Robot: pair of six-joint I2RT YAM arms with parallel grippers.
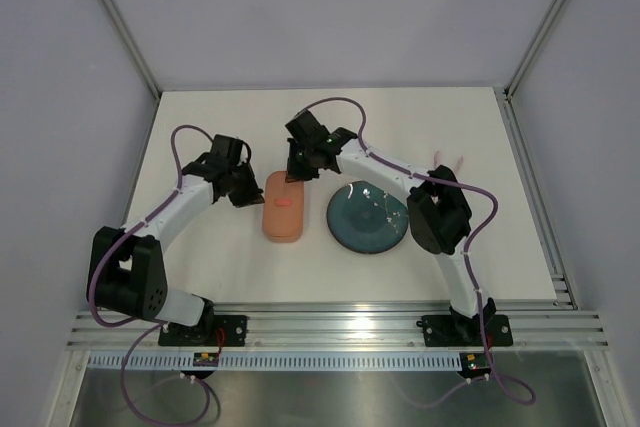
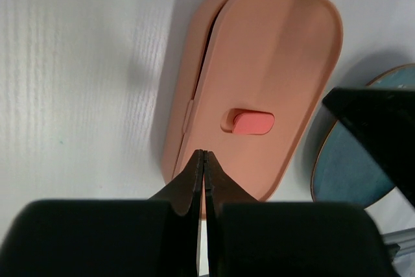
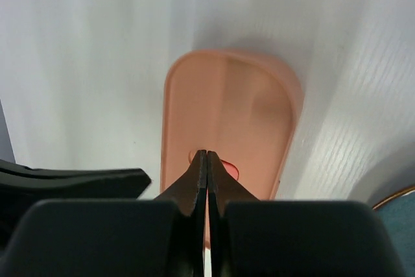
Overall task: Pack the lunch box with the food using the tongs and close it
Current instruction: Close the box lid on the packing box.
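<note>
Salmon-pink rounded plastic lunch box [image 1: 283, 206]: centre-left of the top view on the white bench [image 1: 220, 257], lid [image 2: 272, 82] on, slightly askew over the base. Food: none visible, presumably packed. Slender pale tongs [image 1: 438, 155]: upper right. Your left gripper [image 2: 205, 160] and right gripper [image 3: 207, 160]: pressed together, empty, at the box. Remaining, likely: seating the lid.

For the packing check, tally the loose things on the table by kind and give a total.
Lunch box, lid on: 1
Teal plate: 1
Tongs: 1
Food pieces in view: 0
Total: 3
</note>
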